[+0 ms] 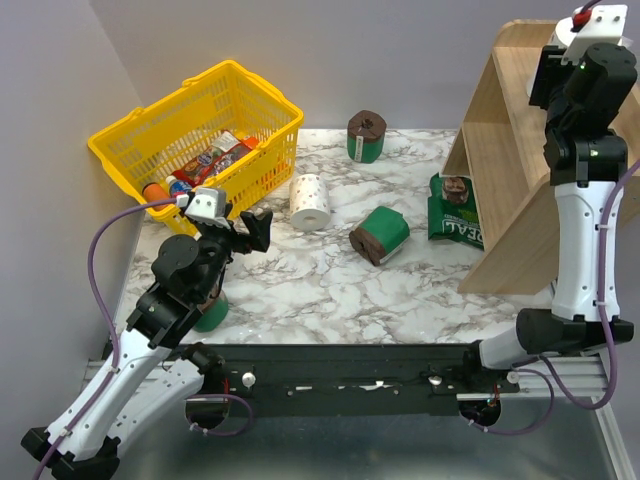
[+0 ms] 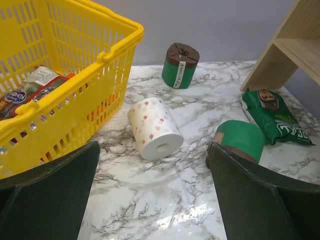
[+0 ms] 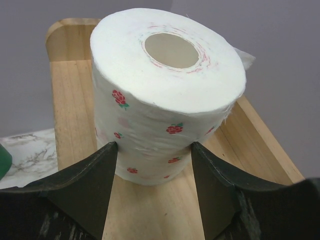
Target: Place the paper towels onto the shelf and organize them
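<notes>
A white paper towel roll with red dots [image 3: 165, 100] stands upright on the top board of the wooden shelf [image 3: 75, 120]. My right gripper [image 3: 154, 150] is shut on its lower sides. In the top view the shelf [image 1: 500, 130] is at the far right, with the right gripper [image 1: 562, 50] at its top. A second white roll [image 1: 310, 202] lies on its side mid-table. My left gripper [image 1: 250, 225] is open and empty just left of it; in the left wrist view the gripper [image 2: 153, 146] faces this roll [image 2: 152, 127]. One green roll [image 1: 366, 137] stands upright, another [image 1: 380, 235] lies down.
A yellow basket [image 1: 130, 150] with packets stands at the back left, close to the left gripper. A green snack packet [image 1: 455, 210] lies by the shelf's foot. Another green roll [image 1: 212, 312] shows partly under the left arm.
</notes>
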Robot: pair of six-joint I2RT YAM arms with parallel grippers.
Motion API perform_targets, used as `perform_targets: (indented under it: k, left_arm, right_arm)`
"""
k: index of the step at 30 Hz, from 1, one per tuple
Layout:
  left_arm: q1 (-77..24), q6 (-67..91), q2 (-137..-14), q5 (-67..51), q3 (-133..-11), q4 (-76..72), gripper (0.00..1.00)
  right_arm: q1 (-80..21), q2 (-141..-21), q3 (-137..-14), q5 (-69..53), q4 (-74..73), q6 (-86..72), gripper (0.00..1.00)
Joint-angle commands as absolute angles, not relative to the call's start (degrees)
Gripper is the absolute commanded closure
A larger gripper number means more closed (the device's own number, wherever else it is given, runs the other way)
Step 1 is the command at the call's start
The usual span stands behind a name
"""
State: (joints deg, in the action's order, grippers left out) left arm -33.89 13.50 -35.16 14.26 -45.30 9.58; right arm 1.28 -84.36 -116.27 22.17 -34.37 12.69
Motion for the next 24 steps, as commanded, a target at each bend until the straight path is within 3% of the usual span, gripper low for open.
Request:
perform_targets:
  k: [1,14,24]
  left_arm:
    - [-34.3,13.4,-34.7,13.2,-45.4,9.3,0.01]
    - [-34.3,13.2,-35.0,13.8,-45.4,9.4,0.01]
    - [-34.3,12.7,-35.9,14.9,-45.3,9.5,0.01]
  right_arm:
    - [1.9,-87.5,-119.0,19.2,-28.7,13.7,0.32]
    - [2.5,-96.9,-124.1,18.9,-25.3,13.3,0.32]
    - [2.5,-96.3,-123.7,18.0,-22.8,15.6,0.29]
